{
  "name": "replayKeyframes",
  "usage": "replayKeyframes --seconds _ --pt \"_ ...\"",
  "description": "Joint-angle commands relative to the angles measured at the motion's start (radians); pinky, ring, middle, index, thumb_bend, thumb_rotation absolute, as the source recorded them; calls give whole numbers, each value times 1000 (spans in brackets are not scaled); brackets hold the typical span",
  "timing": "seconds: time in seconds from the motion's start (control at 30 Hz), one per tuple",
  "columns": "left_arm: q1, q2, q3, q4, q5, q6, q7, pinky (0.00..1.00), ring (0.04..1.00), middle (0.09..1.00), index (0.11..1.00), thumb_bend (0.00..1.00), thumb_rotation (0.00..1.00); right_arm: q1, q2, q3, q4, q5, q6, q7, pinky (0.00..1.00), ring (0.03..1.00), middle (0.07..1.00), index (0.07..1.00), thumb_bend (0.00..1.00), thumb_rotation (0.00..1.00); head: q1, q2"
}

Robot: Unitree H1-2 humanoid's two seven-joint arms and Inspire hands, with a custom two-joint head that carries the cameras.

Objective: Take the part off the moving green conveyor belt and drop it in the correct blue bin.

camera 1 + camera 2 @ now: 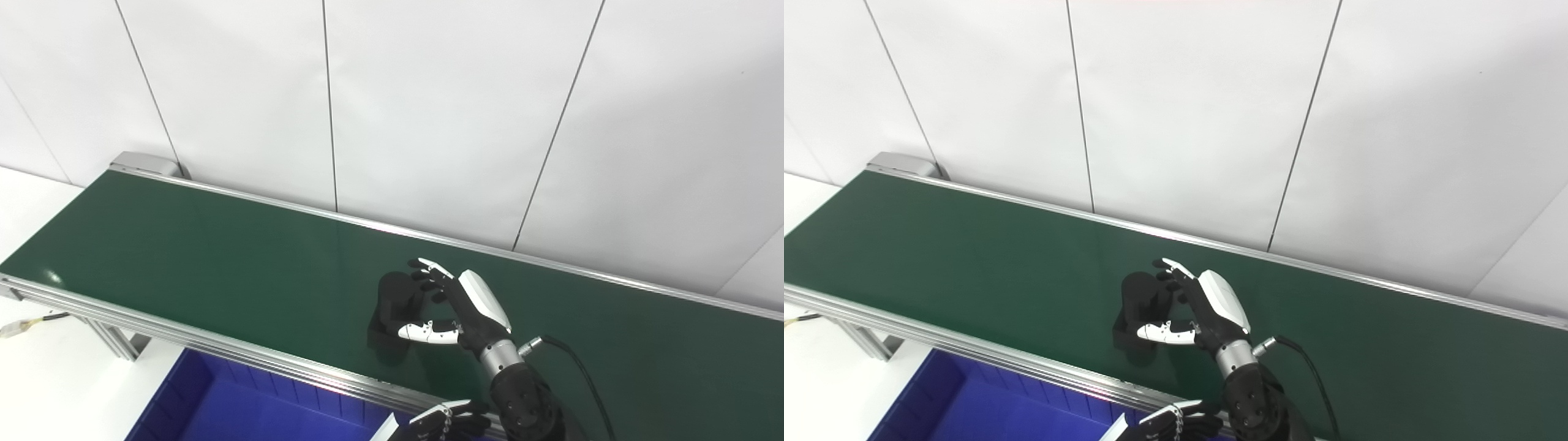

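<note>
Low at the near edge waits the left robot hand (438, 419), posture unclear. Ahead, the right robot hand (456, 309) cups the dark moulded plastic part (395, 306), fingers partly curled; it should close firmly before lifting toward the blue plastic bin (245, 410).

a black part (397, 300) sits on the green belt (184, 257), a blocky matte piece with a rounded top and a wider, squarish foot, standing upright near the belt's middle. the belt is a long dark green band in a silver frame, running from the far left corner toward the right. a blue bin (245, 407) lies below the belt's near edge, at the bottom of the view; its ribbed inner walls show.
</note>
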State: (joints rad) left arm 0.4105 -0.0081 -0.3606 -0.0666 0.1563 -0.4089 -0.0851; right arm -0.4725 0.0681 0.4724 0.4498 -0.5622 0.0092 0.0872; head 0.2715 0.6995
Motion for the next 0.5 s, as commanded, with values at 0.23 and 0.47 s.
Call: replayKeyframes --seconds 0.23,0.47 --pt "13 -14 -11 -60 6 -12 2 736 772 793 831 762 795 -45 32 10 40 -37 -25 -96 699 779 801 836 687 254 1 10" --pt "19 -20 -14 -73 4 1 2 740 774 788 828 779 795 -25 34 4 31 -46 -26 -148 663 728 745 771 709 166 1 19"
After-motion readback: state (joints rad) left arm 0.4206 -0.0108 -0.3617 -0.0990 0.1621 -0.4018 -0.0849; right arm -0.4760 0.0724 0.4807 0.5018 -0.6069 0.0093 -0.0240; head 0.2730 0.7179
